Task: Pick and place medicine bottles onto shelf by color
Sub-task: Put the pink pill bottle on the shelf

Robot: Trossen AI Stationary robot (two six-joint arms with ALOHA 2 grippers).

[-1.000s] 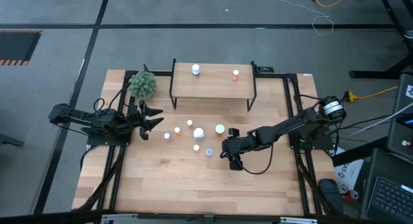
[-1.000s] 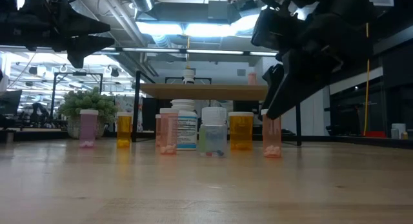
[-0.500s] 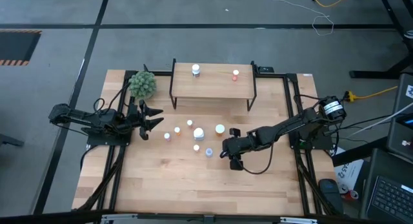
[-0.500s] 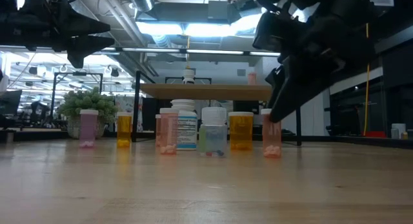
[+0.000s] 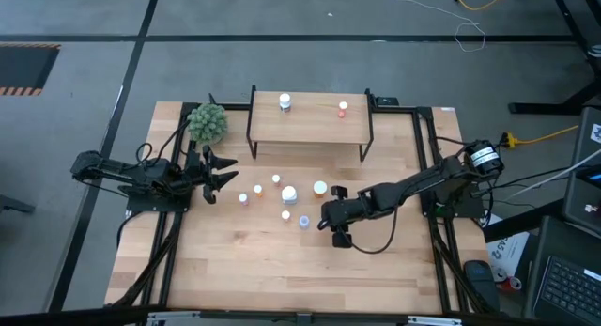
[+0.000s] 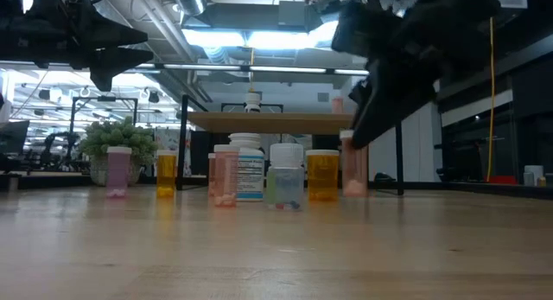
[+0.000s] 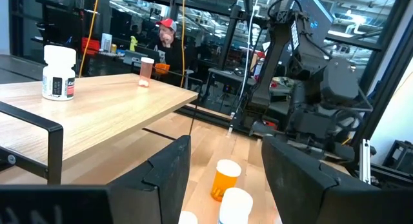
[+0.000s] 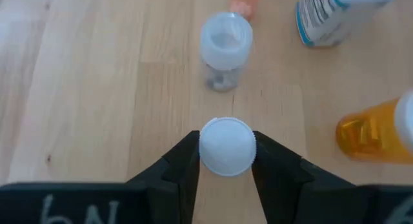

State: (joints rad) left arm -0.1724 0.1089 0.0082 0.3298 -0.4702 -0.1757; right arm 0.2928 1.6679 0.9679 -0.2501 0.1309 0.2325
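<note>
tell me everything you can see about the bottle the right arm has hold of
The pink bottle is small, with a see-through pink body and a white round cap. The right tool is shut on it, one finger at each side of the cap. It hangs upright, its base lifted just clear of the table, beside the orange bottle.

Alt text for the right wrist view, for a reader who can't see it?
Seen from above, the right gripper has its two dark fingers shut on a white bottle cap over the wooden table. Beyond stand a clear bottle, an orange bottle and a labelled white bottle.
</note>
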